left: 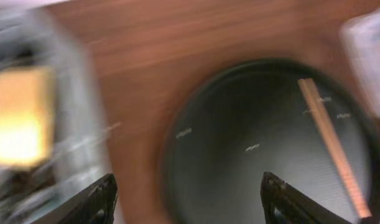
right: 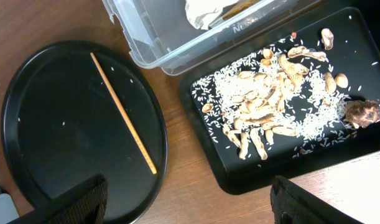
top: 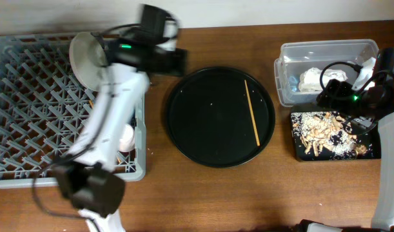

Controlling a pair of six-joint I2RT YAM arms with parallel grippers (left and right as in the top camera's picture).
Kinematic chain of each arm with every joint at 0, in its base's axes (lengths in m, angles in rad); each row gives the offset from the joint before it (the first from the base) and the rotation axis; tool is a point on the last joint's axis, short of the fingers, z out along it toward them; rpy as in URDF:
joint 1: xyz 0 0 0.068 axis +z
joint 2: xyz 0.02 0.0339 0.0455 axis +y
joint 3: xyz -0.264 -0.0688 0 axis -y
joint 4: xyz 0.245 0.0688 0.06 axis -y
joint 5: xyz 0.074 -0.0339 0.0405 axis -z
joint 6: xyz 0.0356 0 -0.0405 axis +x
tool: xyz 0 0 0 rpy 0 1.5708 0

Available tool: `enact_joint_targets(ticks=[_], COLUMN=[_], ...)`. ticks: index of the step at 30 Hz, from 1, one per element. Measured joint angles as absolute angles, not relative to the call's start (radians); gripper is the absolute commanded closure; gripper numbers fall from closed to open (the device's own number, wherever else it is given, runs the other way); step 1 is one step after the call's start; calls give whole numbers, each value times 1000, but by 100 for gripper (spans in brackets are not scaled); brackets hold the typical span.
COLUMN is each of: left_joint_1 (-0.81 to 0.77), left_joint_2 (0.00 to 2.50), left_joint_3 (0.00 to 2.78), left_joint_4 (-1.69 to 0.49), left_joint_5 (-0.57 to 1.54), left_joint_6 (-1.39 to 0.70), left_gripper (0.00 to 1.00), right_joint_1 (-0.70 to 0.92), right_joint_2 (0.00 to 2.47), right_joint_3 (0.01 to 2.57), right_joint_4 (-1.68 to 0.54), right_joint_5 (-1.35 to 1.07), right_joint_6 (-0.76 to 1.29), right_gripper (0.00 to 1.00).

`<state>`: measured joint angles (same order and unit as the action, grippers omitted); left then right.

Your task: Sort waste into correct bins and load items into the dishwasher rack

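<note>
In the overhead view the left end effector [top: 166, 61] is held above the worktop [top: 203, 193] at the 11 o'clock edge of the round black tray [top: 184, 122], just beside the dishwasher rack [top: 16, 129]. Its wrist view is smeared by blur, but the jaws can be seen spread wide with nothing between them. The right end effector [right: 190, 208] is likewise wide open and empty. It is hung by the shallow black tray [right: 252, 171], at 3 o'clock of the round one.

One chopstick [top: 251, 113] is seen lying flat on the round tray, toward its 3 o'clock side, running from 12 to about 5 o'clock. A second cannot be made out. The plate [top: 86, 55] is stood on edge among the pegs at the rack's 12 o'clock side. A blurred yellow shape in the rack is probably the bowl [left: 18, 118]. The food scraps [right: 264, 106] are spread in the shallow tray, and the napkin [top: 315, 78] is lodged in the clear tub [top: 287, 55].

The chopstick is judged to be what remains to be loaded. Being thin and flat against the tray, it could be skated sideways or missed if the jaws are closed off-centre. It could be levered out of the grasp if pinched near one end. Once carried to the rack, it might be dropped through the open grid unless laid across the pegs.
</note>
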<state>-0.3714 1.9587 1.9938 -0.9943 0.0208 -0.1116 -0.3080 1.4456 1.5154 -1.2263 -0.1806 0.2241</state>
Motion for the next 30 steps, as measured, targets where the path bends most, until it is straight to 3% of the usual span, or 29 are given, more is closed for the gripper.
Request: enact_joint_targets(ticks=[8,11,14,20,30], left_joint_1=[-635,-719,-796,-829,-869], left_joint_2=[2237,2294,2319,2346,2350], left_joint_3=[1993,1993,1993,1993,1993], left_joint_4=[-748,-698,-686,-690,-722], left_joint_5=[19,-31,-104,-159,-166], left_joint_6=[-237,-271,-325,-418,-443], left_gripper=[27,38,41,55,55], right_joint_1=[-308,-308,-308,-308,-308], right_joint_2=[1446,1446,1446,1446,1446], right_joint_3=[1515,1515,1515,1515,1515], right_joint_4=[-1229,-1236,-1241,-1245,-1245], right_joint_5=[-181,-181,-181,-181,-181], right_joint_6=[224,224,224,224,224], right_gripper=[15,15,15,15,15])
